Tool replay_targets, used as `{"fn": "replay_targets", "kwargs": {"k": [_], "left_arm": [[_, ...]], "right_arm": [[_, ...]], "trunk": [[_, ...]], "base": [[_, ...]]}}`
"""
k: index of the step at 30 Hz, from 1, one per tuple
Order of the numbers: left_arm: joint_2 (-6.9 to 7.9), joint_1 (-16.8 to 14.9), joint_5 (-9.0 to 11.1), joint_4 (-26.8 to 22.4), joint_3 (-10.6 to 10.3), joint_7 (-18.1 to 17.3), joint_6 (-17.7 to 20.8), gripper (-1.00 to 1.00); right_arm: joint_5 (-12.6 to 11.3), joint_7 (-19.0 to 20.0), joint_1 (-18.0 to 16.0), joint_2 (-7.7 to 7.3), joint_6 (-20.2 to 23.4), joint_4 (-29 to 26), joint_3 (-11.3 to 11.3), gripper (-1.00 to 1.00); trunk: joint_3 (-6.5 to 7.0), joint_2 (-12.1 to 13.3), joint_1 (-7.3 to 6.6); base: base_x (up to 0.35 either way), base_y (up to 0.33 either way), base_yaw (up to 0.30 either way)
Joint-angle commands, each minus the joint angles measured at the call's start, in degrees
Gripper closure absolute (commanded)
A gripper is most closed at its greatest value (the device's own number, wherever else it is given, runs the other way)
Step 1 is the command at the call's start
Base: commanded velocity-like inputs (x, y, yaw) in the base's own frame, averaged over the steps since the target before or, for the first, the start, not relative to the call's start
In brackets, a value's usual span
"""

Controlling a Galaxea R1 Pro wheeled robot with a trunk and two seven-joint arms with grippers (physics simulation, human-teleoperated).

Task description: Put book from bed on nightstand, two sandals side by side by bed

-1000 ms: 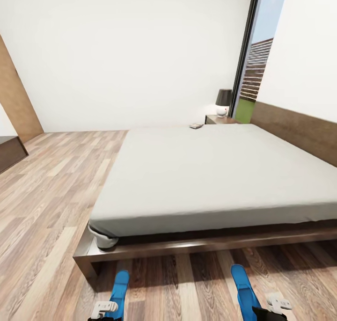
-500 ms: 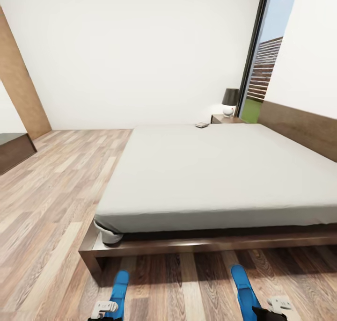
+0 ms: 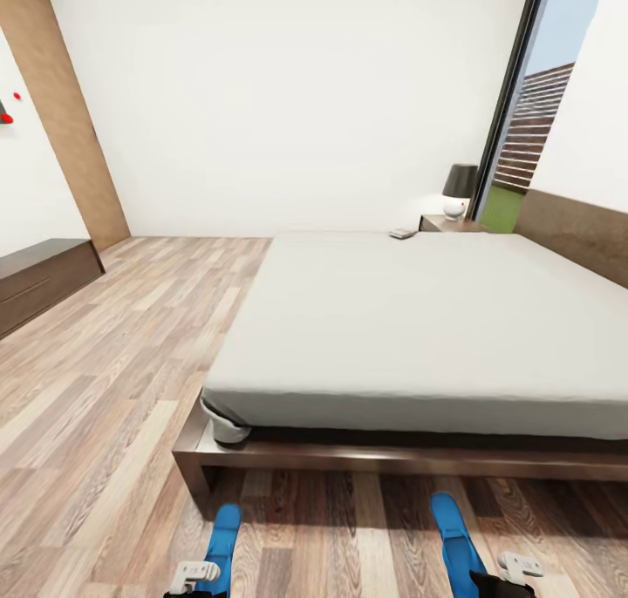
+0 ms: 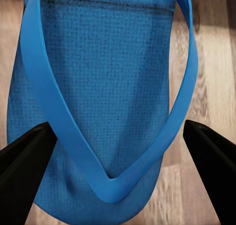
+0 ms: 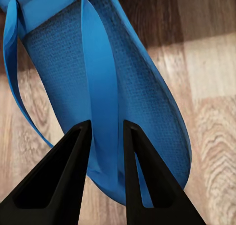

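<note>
While the robot faces the side of the bed (image 3: 419, 319), each arm carries one of the two sandals low over the wood-plank floor (image 3: 113, 389). The left sandal (image 3: 223, 541) hangs from the left gripper (image 4: 118, 178), whose dark fingers stand wide apart on either side of the sole; whether they actually bear on its edges cannot be told from the wrist view, though the sandal appears to be carried. The right gripper (image 5: 104, 136) is clamped on the strap of the right sandal (image 3: 453, 541), with its fingers drawn close together around the blue band. The sandals are well apart, both just short of the bed's dark platform frame at its near side. The book (image 3: 403, 233) lies at the far edge of the mattress, just beside the nightstand (image 3: 449, 224), which bears a lamp (image 3: 458, 188). A long low cabinet (image 3: 44, 280) stands along the left wall. For the step in hand, the sandals should be brought near each other, toes aligned in one direction, lowered until the soles rest flat on the floor next to the frame, and released only then. The right sandal, hanging by its strap, is likely to swing or twist; it should be allowed to settle before release.
</note>
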Motion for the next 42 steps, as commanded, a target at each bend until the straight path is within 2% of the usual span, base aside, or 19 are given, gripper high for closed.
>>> {"fn": "replay_targets", "kwargs": {"k": [1,10,17,19,21,23,26,31,36,42], "left_arm": [[-0.02,0.0,-0.6,0.0,0.5,-0.3,-0.1,1.0],[-0.02,0.0,-0.6,0.0,0.5,-0.3,-0.1,1.0],[-0.02,-0.1,-0.7,-0.8,0.4,-0.2,0.1,1.0],[-0.04,-0.4,-0.8,-2.9,0.3,-0.3,2.5,1.0],[-0.24,-0.6,-0.9,-7.6,0.2,-0.3,9.4,1.0],[-0.31,-0.6,-0.9,-12.2,0.1,-0.3,13.8,1.0],[-0.29,-0.7,-0.9,-15.8,0.0,-0.4,16.7,1.0],[-0.34,-0.7,-1.1,-16.5,-0.1,0.0,17.3,1.0],[-0.35,-0.7,-1.3,-16.5,-0.4,0.3,17.2,1.0],[-0.33,-0.7,-1.3,-16.4,-2.0,0.3,17.0,1.0]], "right_arm": [[-0.2,0.4,0.0,-0.02,-0.1,0.1,-0.2,1.0],[-0.2,0.4,0.0,-0.02,-0.1,0.1,-0.2,1.0],[-0.2,0.4,0.0,-0.02,-0.1,0.1,-0.2,1.0],[-0.2,0.4,0.0,-0.02,-0.1,0.2,-0.2,1.0],[-0.2,0.4,0.0,-0.02,-0.1,0.1,-0.2,1.0],[-0.2,0.4,0.0,-0.02,-0.1,0.2,-0.2,1.0],[-0.2,0.4,0.0,-0.02,-0.1,0.2,-0.2,1.0],[-0.2,0.4,0.0,-0.02,-0.1,0.2,-0.2,1.0],[-0.2,0.4,0.0,-0.02,-0.1,0.2,-0.2,1.0],[-0.2,0.4,0.0,-0.02,-0.1,0.2,-0.2,1.0]], "trunk": [[-0.23,-0.4,0.22],[-1.85,-4.0,2.19],[-1.85,-4.0,2.19],[-1.85,-4.0,2.19],[-1.85,-4.0,2.19],[-1.85,-4.0,2.19],[-1.85,-4.0,2.19],[-1.85,-4.0,2.19],[-2.75,-6.1,3.29],[-3.82,-8.5,4.61]], "base": [[0.0,0.0,0.005],[0.0,0.0,0.0],[0.0,0.0,0.0],[0.0,0.0,0.0],[0.0,0.0,0.0],[0.0,0.0,0.0],[0.0,0.0,0.0],[0.0,0.0,0.0],[0.0,0.0,0.0],[0.0,0.0,0.0]]}}
